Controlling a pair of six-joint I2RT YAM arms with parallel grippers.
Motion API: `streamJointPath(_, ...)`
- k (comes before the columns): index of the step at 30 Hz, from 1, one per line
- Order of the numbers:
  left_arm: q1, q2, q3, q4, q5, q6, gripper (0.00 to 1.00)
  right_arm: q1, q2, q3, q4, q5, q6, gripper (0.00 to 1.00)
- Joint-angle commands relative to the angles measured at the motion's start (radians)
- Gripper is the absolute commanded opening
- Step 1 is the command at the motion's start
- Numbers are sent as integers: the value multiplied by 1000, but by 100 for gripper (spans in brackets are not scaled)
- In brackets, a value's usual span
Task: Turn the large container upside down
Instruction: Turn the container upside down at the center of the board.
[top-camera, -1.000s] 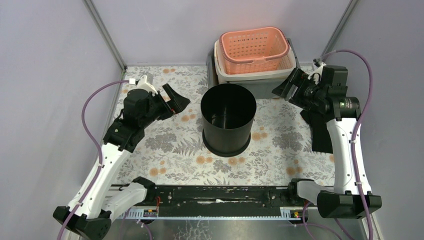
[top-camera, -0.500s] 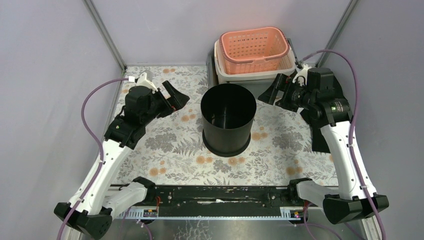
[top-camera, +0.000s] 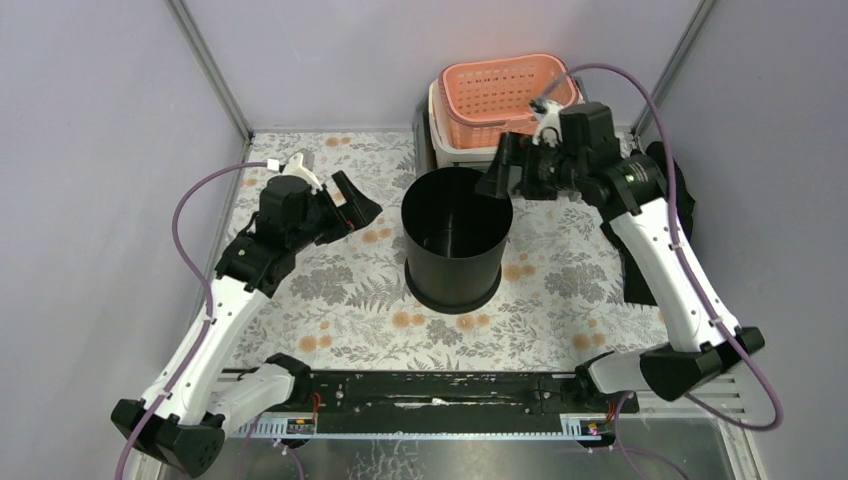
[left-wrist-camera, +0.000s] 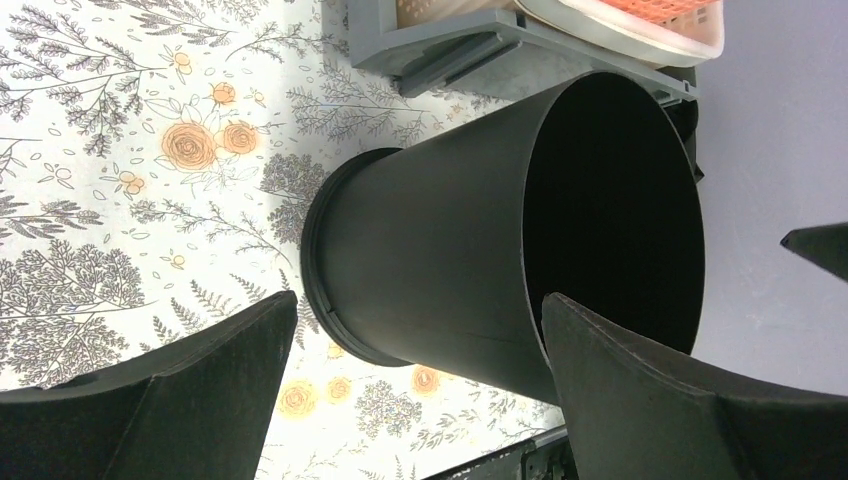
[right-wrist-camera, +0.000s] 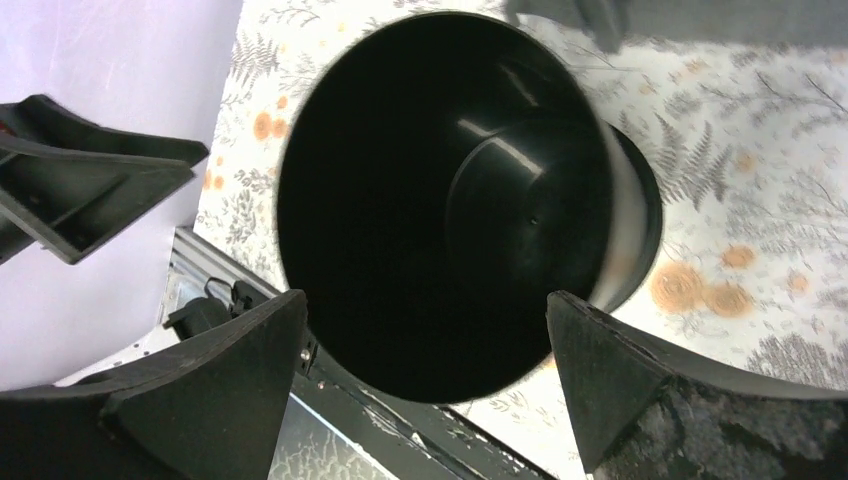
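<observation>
The large container (top-camera: 455, 240) is a black round bucket standing upright on the flowered table cover, its mouth facing up. My left gripper (top-camera: 355, 205) hangs open just left of it, a small gap from its wall. In the left wrist view the container's side (left-wrist-camera: 440, 270) lies ahead of that gripper (left-wrist-camera: 418, 300), and nothing is between the fingers. My right gripper (top-camera: 498, 170) is open above the container's far right rim. The right wrist view looks down into the container's dark inside (right-wrist-camera: 440, 200), past that open gripper (right-wrist-camera: 425, 295).
Behind the container an orange basket (top-camera: 510, 95) sits stacked in a white tub (top-camera: 452, 150) and a grey bin (top-camera: 520, 180). A black flat piece (top-camera: 640, 265) lies at the right of the table. A black rail (top-camera: 430, 390) runs along the near edge.
My right arm has swung left, carrying its open gripper from the table's right side to above the container's rim. The left arm has barely shifted.
</observation>
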Motion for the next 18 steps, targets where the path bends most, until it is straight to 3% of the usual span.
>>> streamJointPath(1, -6, -77, -21, 3, 12, 33, 100, 143, 94, 190, -87, 113, -43, 96)
streamJointPath(8, -6, -106, -57, -9, -12, 46, 100, 331, 227, 328, -230, 277, -64, 90)
streamJointPath(18, -7, -111, -88, -17, -27, 48, 100, 459, 316, 308, -255, 388, -43, 83)
